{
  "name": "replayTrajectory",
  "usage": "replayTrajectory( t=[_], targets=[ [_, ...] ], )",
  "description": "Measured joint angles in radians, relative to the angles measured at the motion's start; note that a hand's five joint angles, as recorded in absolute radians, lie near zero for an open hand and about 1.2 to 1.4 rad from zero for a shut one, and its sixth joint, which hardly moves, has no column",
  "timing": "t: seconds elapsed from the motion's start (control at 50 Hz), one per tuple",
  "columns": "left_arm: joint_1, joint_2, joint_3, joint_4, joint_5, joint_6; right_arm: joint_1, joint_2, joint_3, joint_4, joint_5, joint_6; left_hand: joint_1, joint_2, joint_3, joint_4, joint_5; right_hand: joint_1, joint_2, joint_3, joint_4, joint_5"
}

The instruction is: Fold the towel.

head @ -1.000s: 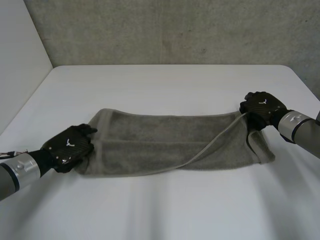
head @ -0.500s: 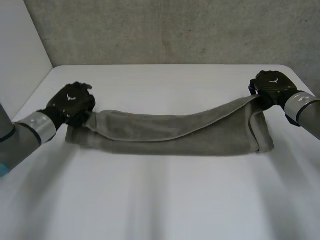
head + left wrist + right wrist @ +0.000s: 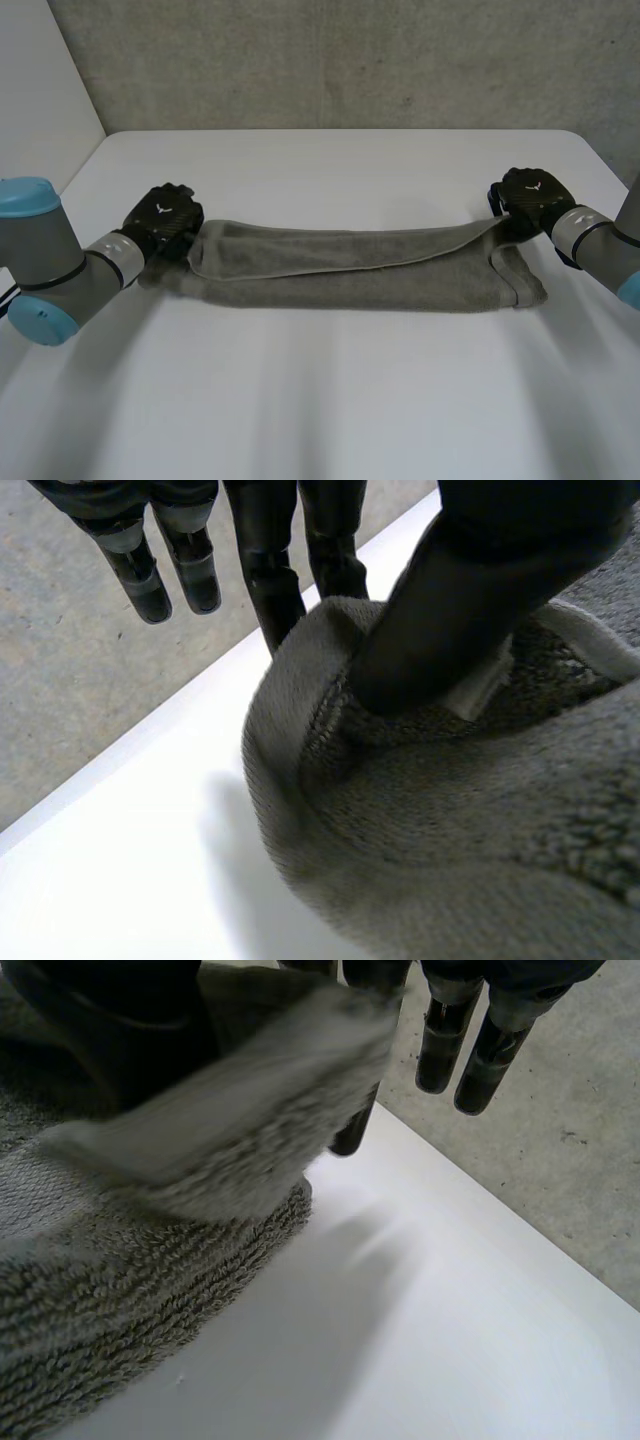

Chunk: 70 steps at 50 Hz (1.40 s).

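Both hands have carried the towel's near edge away from the robot since 1 second ago, and the folded band now looks narrower. The left hand (image 3: 163, 218) pinches the left end corner between thumb and fingers. The right hand (image 3: 530, 196) pinches the right corner, held slightly above the layer below. The towel (image 3: 370, 282) lies in 2 layers across the middle of the table (image 3: 330, 400). It looks soft, limp and light, and it sags between grips, so the corners seem the best hold.
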Motion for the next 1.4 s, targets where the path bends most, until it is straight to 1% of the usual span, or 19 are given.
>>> replayTrajectory(
  t=[0.04,0.08,0.1,0.26,0.38,0.48,0.54,0.58,0.62,0.66,0.7,0.86,0.96,1.08,1.14,1.18,1.26,1.32,1.4],
  targets=[
    [0.001,-0.001,0.002,0.001,-0.01,-0.001,0.0,0.002,-0.002,-0.002,0.004,0.0,-0.11,-0.107,0.0,0.0,-0.094,-0.11,-0.111,0.0,0.0,-0.107],
    [0.002,0.001,0.004,0.005,-0.024,-0.004,0.0,0.001,-0.003,-0.008,0.009,0.0,-0.429,-0.424,0.0,0.0,-0.417,-0.221,-0.224,0.0,0.0,-0.232],
    [0.003,0.002,0.004,0.009,-0.034,-0.005,0.0,0.0,-0.003,-0.013,0.011,0.001,-0.516,-0.511,0.0,0.0,-0.515,-0.251,-0.252,0.0,0.0,-0.27],
    [0.005,0.015,-0.014,0.029,-0.049,-0.008,0.003,-0.01,0.006,-0.057,0.005,0.003,-0.772,-0.802,0.0,0.0,-0.846,-0.268,-0.266,0.0,0.0,-0.29],
    [0.005,0.015,-0.037,0.03,-0.014,-0.005,0.006,-0.003,0.011,-0.071,-0.001,0.003,-0.772,-0.802,0.0,0.0,-0.848,-0.242,-0.258,0.0,0.0,-0.229],
    [0.003,0.015,-0.053,0.028,0.032,-0.002,0.007,0.009,0.011,-0.072,-0.003,0.003,-0.771,-0.795,0.0,0.0,-0.824,-0.157,-0.17,0.0,0.0,-0.138],
    [0.003,0.015,-0.056,0.028,0.058,-0.001,0.007,0.014,0.011,-0.071,-0.004,0.004,-0.62,-0.615,0.0,0.0,-0.614,-0.056,-0.063,0.0,0.0,-0.042],
    [0.003,0.014,-0.056,0.028,0.073,0.0,0.007,0.015,0.011,-0.071,-0.005,0.005,-0.413,-0.391,0.0,0.0,-0.415,0.037,0.033,0.0,0.0,0.043],
    [0.003,0.013,-0.053,0.029,0.091,-0.002,0.007,0.015,0.009,-0.072,-0.006,0.007,-0.03,0.002,0.0,0.0,-0.017,0.081,0.075,0.0,0.0,0.081],
    [0.004,0.013,-0.048,0.03,0.103,-0.007,0.007,0.015,0.006,-0.073,-0.007,0.008,0.143,0.172,0.0,0.0,0.152,0.083,0.075,0.0,0.0,0.083],
    [0.004,0.013,-0.034,0.032,0.116,-0.02,0.007,0.017,0.001,-0.076,-0.009,0.01,0.162,0.222,0.0,0.0,0.206,0.084,0.075,0.0,0.0,0.083],
    [0.006,0.001,0.057,0.06,0.108,-0.157,0.01,0.03,-0.015,-0.083,-0.008,0.011,0.163,0.222,0.0,0.0,0.207,0.084,0.075,0.0,0.0,0.083],
    [0.004,-0.042,0.129,0.114,0.007,-0.268,0.012,0.036,-0.014,-0.083,-0.008,0.011,0.165,0.223,0.0,0.0,0.207,0.083,0.074,0.0,0.0,0.083],
    [0.0,-0.083,0.16,0.149,-0.073,-0.301,0.012,0.037,-0.009,-0.082,-0.007,0.01,0.164,0.213,0.0,0.0,0.199,0.066,0.064,0.0,0.0,0.07],
    [0.0,-0.097,0.16,0.155,-0.09,-0.302,0.012,0.037,-0.008,-0.083,-0.003,0.01,0.053,0.063,0.0,0.0,0.063,-0.016,-0.014,0.0,0.0,-0.021],
    [0.0,-0.103,0.156,0.155,-0.094,-0.299,0.011,0.037,-0.008,-0.083,0.0,0.01,-0.208,-0.196,0.0,0.0,-0.197,-0.124,-0.127,0.0,0.0,-0.135],
    [0.0,-0.108,0.146,0.153,-0.094,-0.295,0.01,0.037,-0.008,-0.083,0.003,0.01,-0.505,-0.496,0.0,0.0,-0.517,-0.166,-0.161,0.0,0.0,-0.185],
    [0.0,-0.109,0.141,0.151,-0.093,-0.293,0.01,0.037,-0.009,-0.084,0.003,0.011,-0.58,-0.576,0.0,0.0,-0.613,-0.169,-0.161,0.0,0.0,-0.188],
    [0.002,-0.108,0.138,0.15,-0.093,-0.293,0.01,0.038,-0.01,-0.088,0.008,0.016,-0.596,-0.593,0.0,0.0,-0.642,-0.169,-0.161,0.0,0.0,-0.188]
  ],
)
